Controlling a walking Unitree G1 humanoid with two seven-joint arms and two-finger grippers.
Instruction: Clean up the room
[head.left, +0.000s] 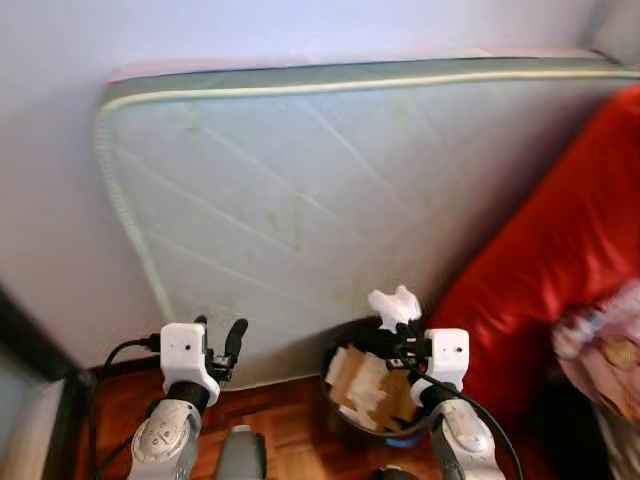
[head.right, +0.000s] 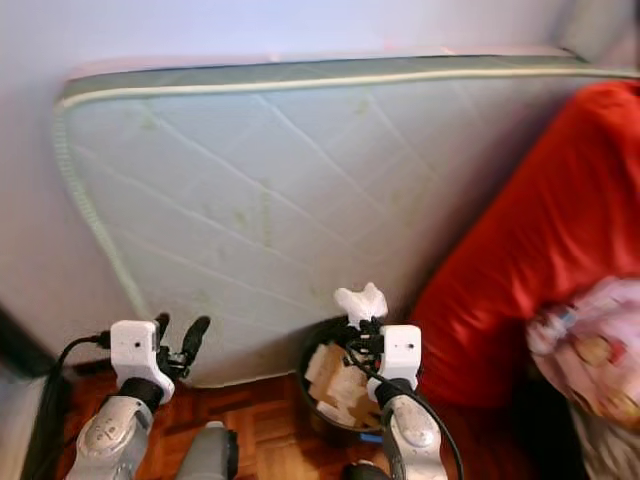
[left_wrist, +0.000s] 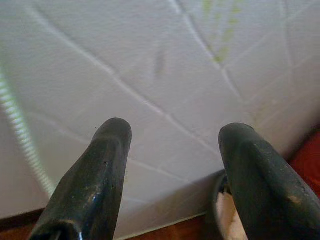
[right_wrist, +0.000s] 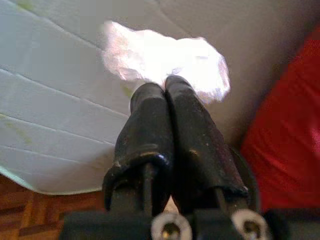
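Surroundings: a pale green quilted mattress (head.left: 300, 210) stands on its long edge, leaning against the wall (head.left: 50, 200) and taking up most of the head views. Faint green markings show on its cover. To the robot's right, a red cover (head.left: 560, 260) drapes down beside the mattress; a patterned pink cloth (head.left: 600, 350) lies at the right edge. Floor is reddish-brown parquet (head.left: 290, 420). A dark strip of furniture (head.left: 30, 350) shows at the far left; a black cable runs down from the left end effector.

Obstruction: a dark round bin (head.left: 370, 395) sits on the floor at the foot of the mattress, between it and the red cover. It holds torn cardboard pieces (head.left: 365, 385), stacked close to the rim.

Task item: a crumpled white wad of paper (right_wrist: 165, 57), lumpy and bright, irregular in outline. It sits at the tips of the right end effector (right_wrist: 164, 87), whose two fingers are pressed together with the wad pinched at their ends. In the head views the wad is above the far rim of the bin, in front of the mattress face.

Left end effector (left_wrist: 172, 135): fingers spread wide, nothing between them, raised in front of the lower mattress, left of the bin.
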